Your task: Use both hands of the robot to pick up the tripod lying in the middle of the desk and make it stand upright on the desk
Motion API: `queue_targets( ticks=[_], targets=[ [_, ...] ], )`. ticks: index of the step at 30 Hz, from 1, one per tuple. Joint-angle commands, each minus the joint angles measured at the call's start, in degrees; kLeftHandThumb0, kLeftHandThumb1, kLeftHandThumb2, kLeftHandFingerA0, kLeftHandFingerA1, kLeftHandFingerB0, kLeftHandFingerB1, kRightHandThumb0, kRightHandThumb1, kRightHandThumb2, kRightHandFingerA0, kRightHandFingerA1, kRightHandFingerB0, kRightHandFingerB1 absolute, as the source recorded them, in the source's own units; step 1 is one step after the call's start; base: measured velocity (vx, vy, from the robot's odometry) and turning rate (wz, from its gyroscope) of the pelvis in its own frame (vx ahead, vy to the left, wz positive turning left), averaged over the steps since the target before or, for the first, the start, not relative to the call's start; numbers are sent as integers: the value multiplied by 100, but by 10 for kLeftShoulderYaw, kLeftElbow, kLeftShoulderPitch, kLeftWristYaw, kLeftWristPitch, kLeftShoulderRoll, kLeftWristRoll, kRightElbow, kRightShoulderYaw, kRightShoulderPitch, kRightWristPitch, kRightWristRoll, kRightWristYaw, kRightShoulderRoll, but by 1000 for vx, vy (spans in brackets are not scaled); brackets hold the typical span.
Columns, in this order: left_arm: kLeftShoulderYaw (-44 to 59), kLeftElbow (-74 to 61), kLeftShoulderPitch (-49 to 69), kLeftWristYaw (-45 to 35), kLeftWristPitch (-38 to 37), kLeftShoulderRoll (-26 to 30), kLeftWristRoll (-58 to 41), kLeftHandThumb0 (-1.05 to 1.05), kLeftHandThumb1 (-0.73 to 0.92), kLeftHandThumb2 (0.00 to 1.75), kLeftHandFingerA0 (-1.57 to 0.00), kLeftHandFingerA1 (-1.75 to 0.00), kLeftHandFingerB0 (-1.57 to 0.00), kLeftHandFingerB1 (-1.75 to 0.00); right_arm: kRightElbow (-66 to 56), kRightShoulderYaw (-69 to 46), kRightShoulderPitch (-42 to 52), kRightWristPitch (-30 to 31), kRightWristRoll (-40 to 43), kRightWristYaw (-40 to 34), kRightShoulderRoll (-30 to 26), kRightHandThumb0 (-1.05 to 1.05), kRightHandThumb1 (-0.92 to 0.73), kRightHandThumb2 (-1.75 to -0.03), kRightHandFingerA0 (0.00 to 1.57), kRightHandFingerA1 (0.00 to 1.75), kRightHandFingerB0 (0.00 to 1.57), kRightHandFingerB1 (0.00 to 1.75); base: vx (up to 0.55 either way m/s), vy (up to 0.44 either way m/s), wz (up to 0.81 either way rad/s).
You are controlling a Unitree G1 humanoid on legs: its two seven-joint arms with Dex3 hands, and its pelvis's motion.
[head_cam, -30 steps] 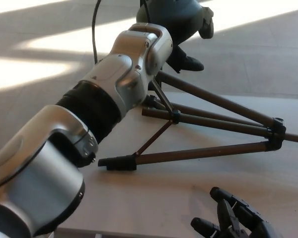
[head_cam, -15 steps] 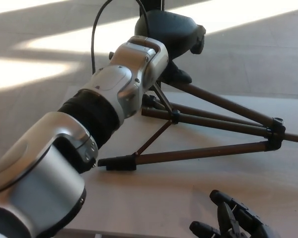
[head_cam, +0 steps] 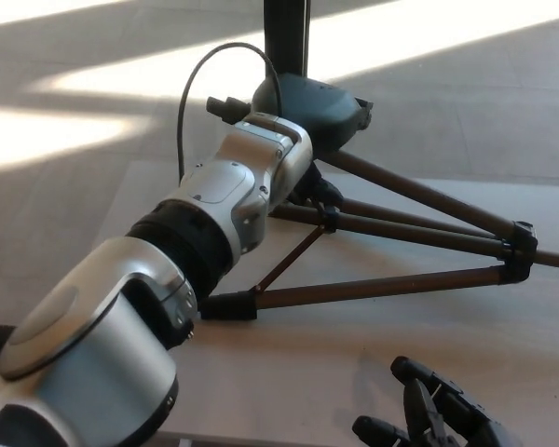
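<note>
Tripod (head_cam: 382, 284) lies on the desk (head_cam: 503, 363) across center and right of frame, legs splayed toward the left, head end toward the right edge. Left arm runs from lower left up to the tripod's foot end; left hand (head_cam: 312, 102) sits on it, grip can't be told. Right hand (head_cam: 429, 419) at bottom right, fingers spread, holding nothing, apart from the tripod.

This looks like a plain indoor test room or lab rather than a home. A pale wooden desk (head_cam: 373, 363) stands on a bare grey floor (head_cam: 65, 196) crossed by bright bands of sunlight, and 1 dark upright post (head_cam: 286, 37) rises behind it. No furnishings show that settle it further.
</note>
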Motion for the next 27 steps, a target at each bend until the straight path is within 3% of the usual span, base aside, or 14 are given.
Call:
queue_targets(
  ticks=[1,6,7,8,9,10,12,14,15,16,19,20,27],
  targets=[
    [15,9,4,22,-5,-12,14,-77,47,86,-21,-53,-18,-43,1,-1,2,-16,8,-18,57,-61,-62,-58,79,86,67,56,0,0,0],
    [28,16,7,32,-10,-24,14,-79,49,89,-22,-55,-16,-45,1,0,2,-20,11,-18,54,-61,-61,-58,78,88,67,58,0,0,0],
    [29,17,7,34,-13,-24,15,-80,65,61,-26,-50,-21,-36,1,1,1,-21,10,-20,55,-61,-61,-58,76,87,68,58,0,0,0],
    [28,17,9,39,-19,-23,17,-81,66,60,-30,-52,-22,-37,1,3,0,-20,7,-21,53,-61,-62,-59,76,86,67,57,0,0,0],
    [25,18,10,42,-18,-20,23,-79,50,91,-30,-59,-15,-47,1,4,0,-20,7,-21,52,-60,-62,-59,75,85,66,57,0,0,0],
    [23,19,10,39,-16,-20,25,-75,63,59,-33,-52,-23,-37,1,5,-1,-20,7,-21,52,-61,-62,-59,78,88,66,57,0,0,0],
    [21,21,8,34,-13,-19,28,-75,63,59,-33,-52,-23,-37,1,6,-2,-20,7,-22,51,-61,-62,-59,78,88,66,57,0,0,0],
    [9,19,5,9,0,-13,38,-74,63,60,-28,-51,-20,-37,-1,8,0,-18,8,-26,52,-61,-62,-59,76,87,65,56,0,0,0],
    [-4,24,6,-6,2,-6,49,-75,48,87,-23,-55,-15,-44,1,10,1,-21,8,-19,49,-60,-63,-59,72,88,64,56,0,0,0],
    [-8,25,8,-5,0,-3,53,-74,60,59,-30,-49,-24,-34,2,10,0,-21,8,-19,48,-61,-63,-59,72,87,63,55,0,0,0],
    [-18,24,14,-5,-4,4,60,-75,59,59,-31,-50,-25,-36,4,12,-2,-21,7,-20,48,-61,-63,-60,73,88,63,55,0,0,0],
    [-30,26,17,-15,-3,7,69,-77,45,86,-30,-58,-23,-50,3,12,-3,-19,9,-22,48,-61,-63,-60,73,88,63,55,0,0,0],
    [-64,32,28,-19,9,2,99,-77,46,86,-22,-55,-12,-43,3,12,-9,-19,8,-20,44,-61,-64,-60,69,90,59,55,0,0,0]
  ],
)
